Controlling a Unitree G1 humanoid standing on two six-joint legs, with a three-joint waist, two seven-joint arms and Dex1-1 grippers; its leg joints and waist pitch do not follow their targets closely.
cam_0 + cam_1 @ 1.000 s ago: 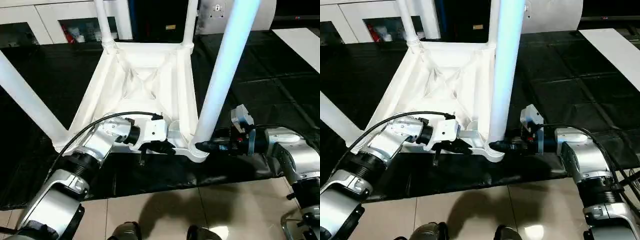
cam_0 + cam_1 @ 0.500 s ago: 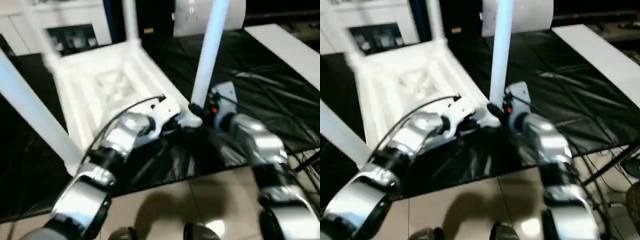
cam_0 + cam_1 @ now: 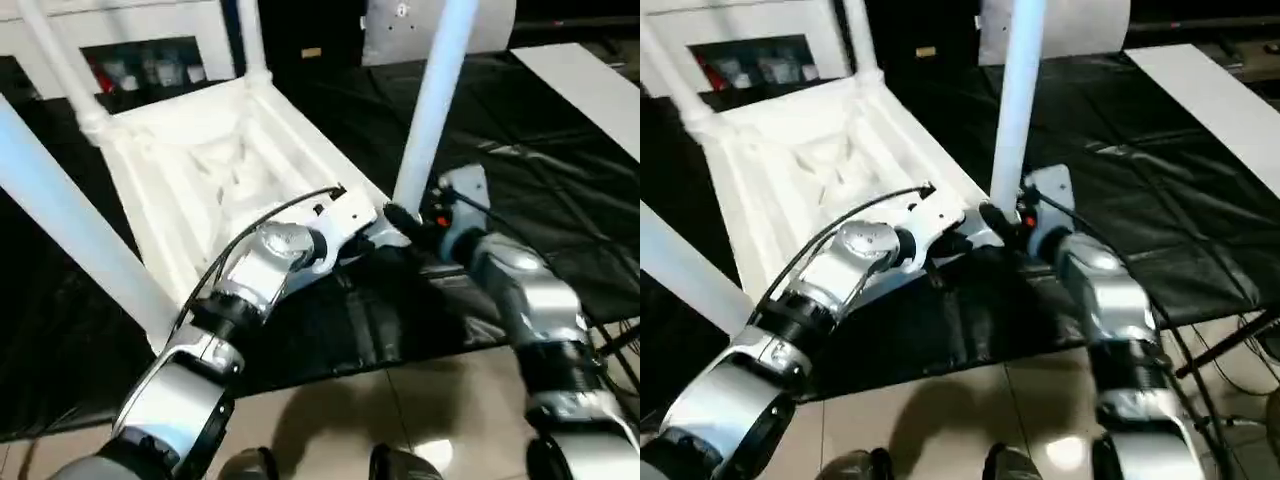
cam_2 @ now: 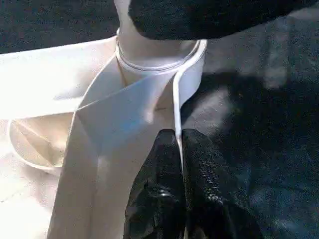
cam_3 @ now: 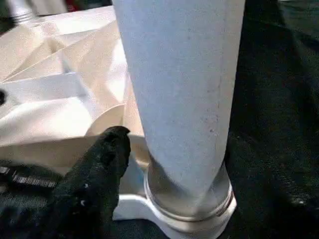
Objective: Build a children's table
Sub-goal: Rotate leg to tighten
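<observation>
The white children's table (image 3: 210, 170) lies upside down on the black-covered worktable (image 3: 540, 150), ribbed underside up, with all its legs standing in their sockets. My left gripper (image 4: 180, 149) is shut on the thin rim of the top, right beside the near corner socket (image 4: 154, 55). My right gripper (image 3: 402, 216) is at the base of that corner's leg (image 3: 432, 100). One of its fingers (image 5: 99, 179) lies against the leg (image 5: 184, 89) just above the socket ring; the other finger is hidden.
Another leg (image 3: 70, 220) slants across the left of the head view, and two more rise at the back (image 3: 250, 40). The worktable's front edge (image 3: 350, 360) drops to a tiled floor (image 3: 420, 410). White cabinets (image 3: 130, 40) stand behind.
The whole view has swung and tilted, so the camera moved. The table now sits turned in the picture, its held corner further up. Both grippers stay at that corner.
</observation>
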